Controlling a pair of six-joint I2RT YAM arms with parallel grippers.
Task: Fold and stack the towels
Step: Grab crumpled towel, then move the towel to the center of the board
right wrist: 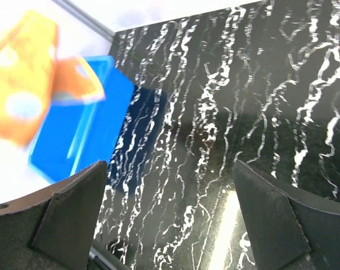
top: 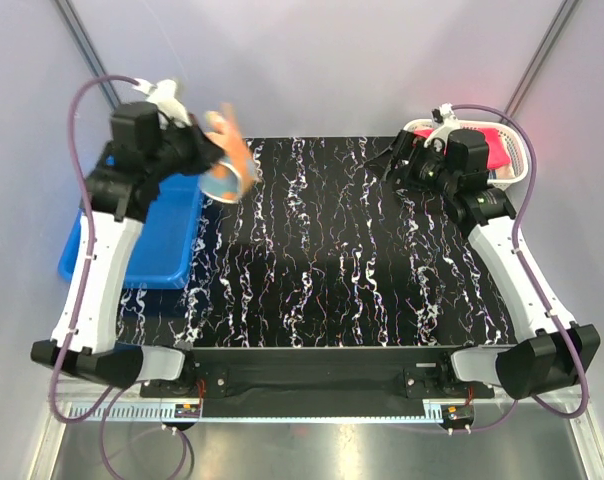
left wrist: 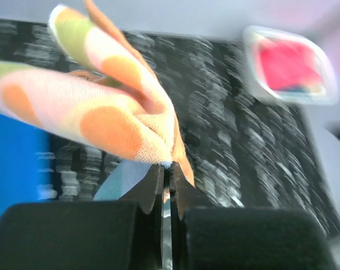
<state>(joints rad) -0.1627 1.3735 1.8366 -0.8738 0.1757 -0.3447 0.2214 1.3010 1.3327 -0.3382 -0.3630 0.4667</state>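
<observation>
Orange-peach towel: raised off the surface, one edge pinched in the closed left end effector. Right end effector: wide open, well apart from it.

Lying on the black, white-veined table: blue bin overhanging left edge, white basket (far right corner).

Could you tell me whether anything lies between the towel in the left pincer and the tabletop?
Nothing visible does: the orange towel hangs from the left pincer over the table, the blue bin beside it.
</observation>
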